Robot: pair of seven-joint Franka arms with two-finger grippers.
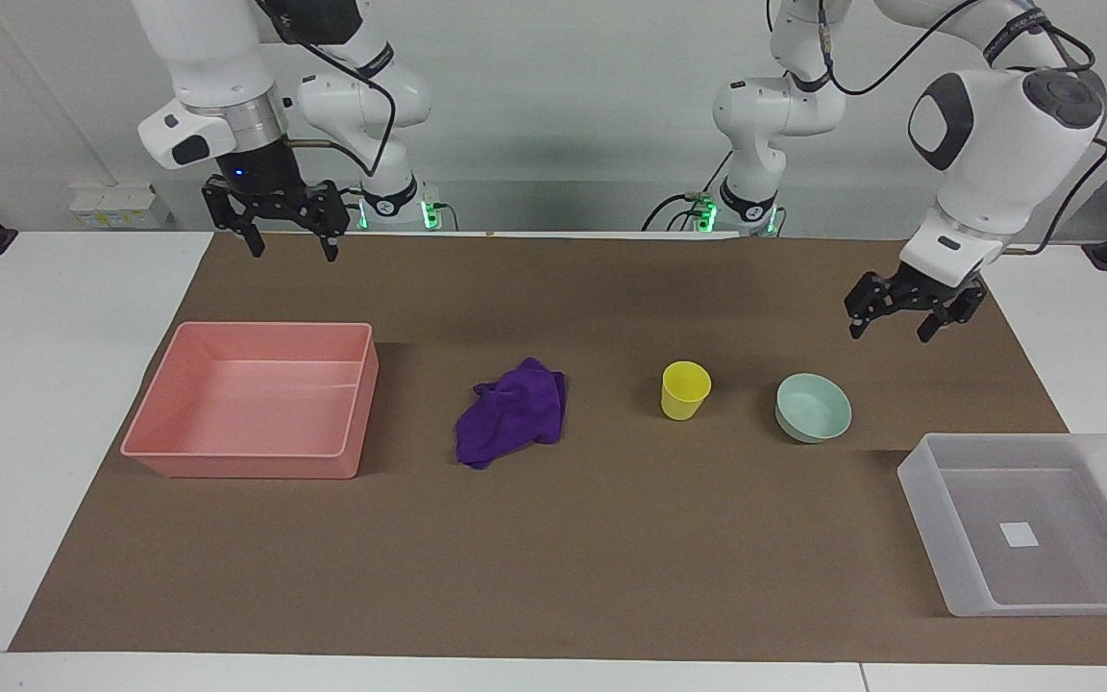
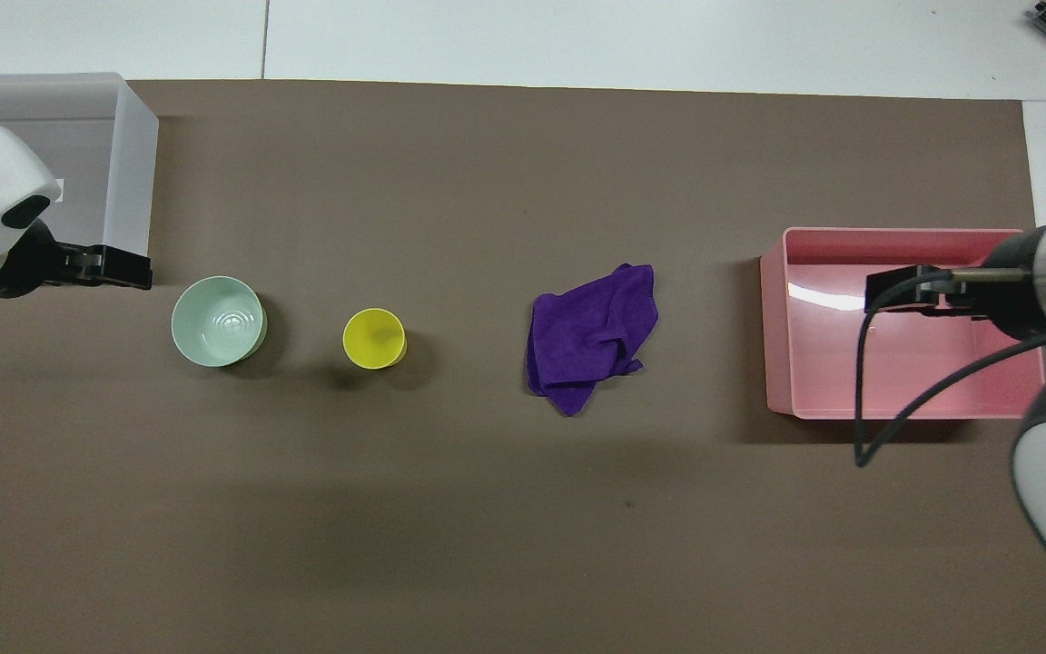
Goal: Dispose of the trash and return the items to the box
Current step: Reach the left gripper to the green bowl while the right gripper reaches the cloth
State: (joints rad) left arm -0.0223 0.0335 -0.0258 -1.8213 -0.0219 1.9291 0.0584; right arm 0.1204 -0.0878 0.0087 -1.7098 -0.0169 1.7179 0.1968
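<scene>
**Both arms out, nothing yet picked up**

We found the left gripper [image 1: 902,323] in the air over the brown mat [image 1: 553,557], at the left arm's end of the table, its fingers spread and empty. The mint-green bowl [image 1: 813,407] sat upright on the mat just below that gripper in the facing view, a little toward the middle of the table from it. The yellow cup [image 1: 685,389] stood beside the bowl, one step further toward the middle. Of the two arms, the left was clearly the nearer to both items, and we judged the bowl its likeliest first target.

The frosted box [image 1: 1034,524] lay at the same end of the table, farther from the robots than the bowl and near it. So any carry from bowl to box would be short and would run away from the robots.

The purple cloth [image 1: 512,414] lay crumpled about midway along the mat, between the cup and the pink bin [image 1: 256,399]. Its longer dimension ran roughly nearer-to-farther from the robots.

The right gripper [image 1: 289,242] hung with fingers spread and empty high up near the pink bin, at the right arm's end. The cloth lay toward the middle of the table from it, and the right arm was the nearer one to the cloth
</scene>
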